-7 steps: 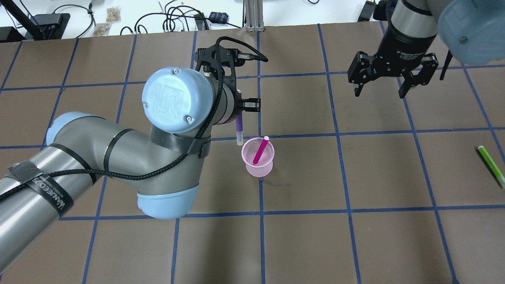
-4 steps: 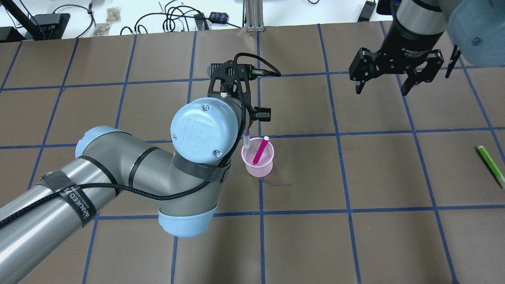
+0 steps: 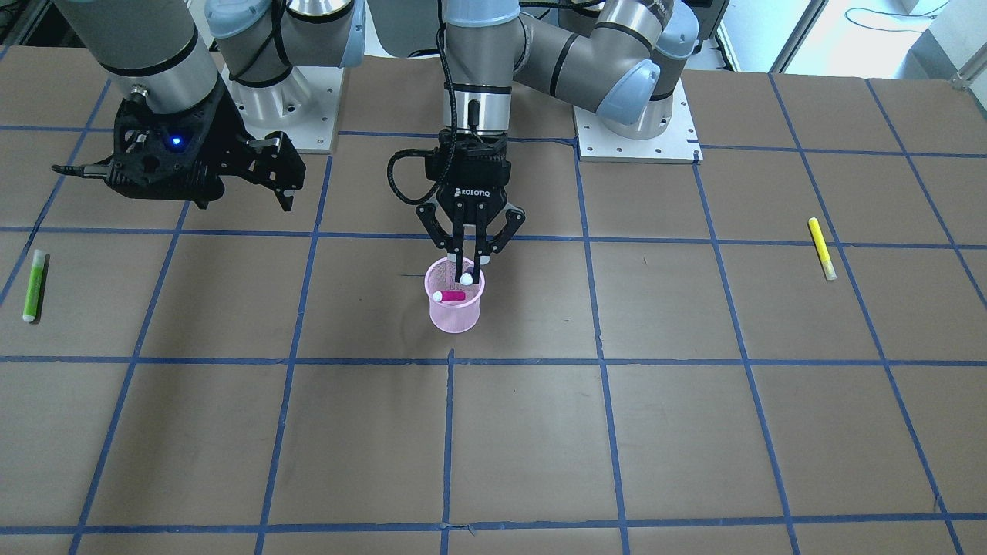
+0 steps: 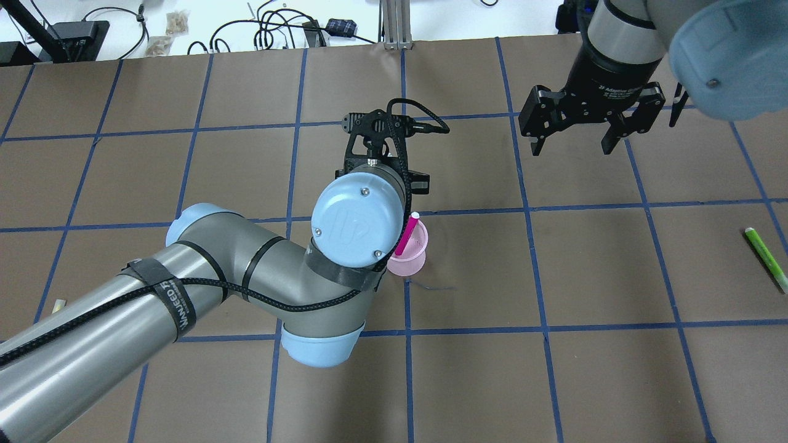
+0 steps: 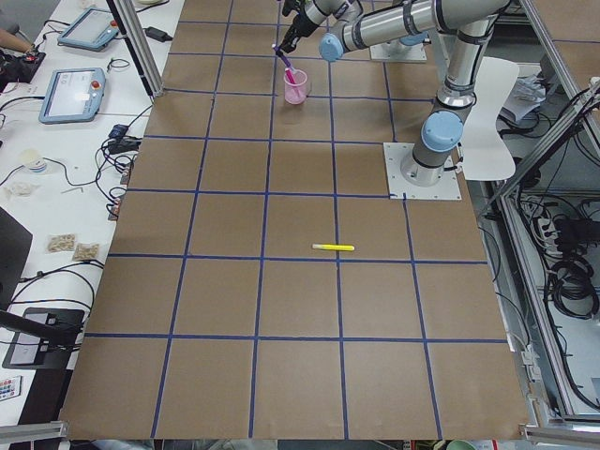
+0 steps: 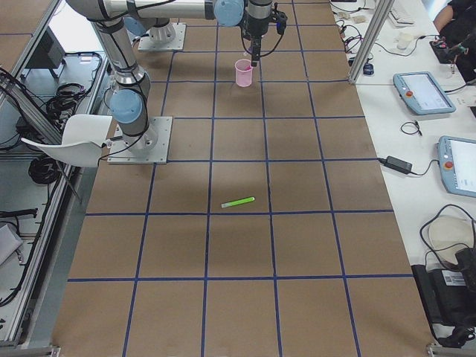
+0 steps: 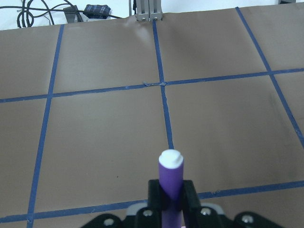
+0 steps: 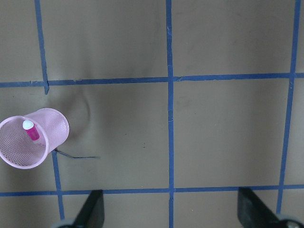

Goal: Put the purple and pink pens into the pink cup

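The pink mesh cup [image 3: 455,314] stands at mid-table with the pink pen [image 3: 452,296] leaning inside it. Cup [image 4: 411,263] and pink pen [image 4: 406,235] also show in the overhead view, and both show in the right wrist view, cup [image 8: 45,142] and pen [image 8: 32,131]. My left gripper [image 3: 468,270] is shut on the purple pen [image 7: 170,176], held at a slant, white tip down just over the cup's mouth. In the overhead view my left wrist hides the purple pen. My right gripper [image 4: 572,143] is open and empty, far right of the cup.
A green pen [image 4: 766,258] lies near the table's right edge and shows in the front-facing view [image 3: 32,285]. A yellow pen [image 3: 822,248] lies on the robot's left side. Cables and boxes sit beyond the table's far edge.
My left arm has swung right, carrying the purple pen from beside the cup to over its mouth. My right gripper has shifted slightly left, still open.
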Available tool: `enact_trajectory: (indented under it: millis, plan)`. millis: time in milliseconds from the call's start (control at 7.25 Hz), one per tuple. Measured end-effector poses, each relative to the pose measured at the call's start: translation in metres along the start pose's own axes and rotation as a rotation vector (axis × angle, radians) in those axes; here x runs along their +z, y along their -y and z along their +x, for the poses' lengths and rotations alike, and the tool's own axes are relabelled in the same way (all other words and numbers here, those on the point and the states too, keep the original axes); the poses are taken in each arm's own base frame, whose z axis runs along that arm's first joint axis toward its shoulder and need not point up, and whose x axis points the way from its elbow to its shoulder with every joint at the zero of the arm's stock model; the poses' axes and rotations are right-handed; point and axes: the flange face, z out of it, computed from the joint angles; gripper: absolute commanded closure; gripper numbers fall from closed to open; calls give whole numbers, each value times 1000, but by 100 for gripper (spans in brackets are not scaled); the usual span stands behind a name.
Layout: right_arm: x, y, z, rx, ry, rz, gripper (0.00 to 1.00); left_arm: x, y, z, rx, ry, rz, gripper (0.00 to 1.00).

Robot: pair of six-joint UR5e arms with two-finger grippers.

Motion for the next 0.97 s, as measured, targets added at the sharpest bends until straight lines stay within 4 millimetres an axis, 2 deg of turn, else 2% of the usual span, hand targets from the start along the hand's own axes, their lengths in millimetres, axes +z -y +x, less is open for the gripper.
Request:
enact_trajectory:
  millis: [276, 552, 828, 966]
  plan:
    - [-3, -2, 0, 8, -3, 7, 0, 22, -8, 7, 3, 5, 12, 100]
    - [-3, -3, 0, 10, -9, 6, 0, 25, -20, 20, 26, -10, 19, 100]
    - [-2, -4, 0, 10, -13, -2, 0, 30, -30, 25, 46, -13, 7, 99]
    - [-2, -4, 0, 10, -13, -5, 0, 33, -34, 25, 47, -10, -2, 89]
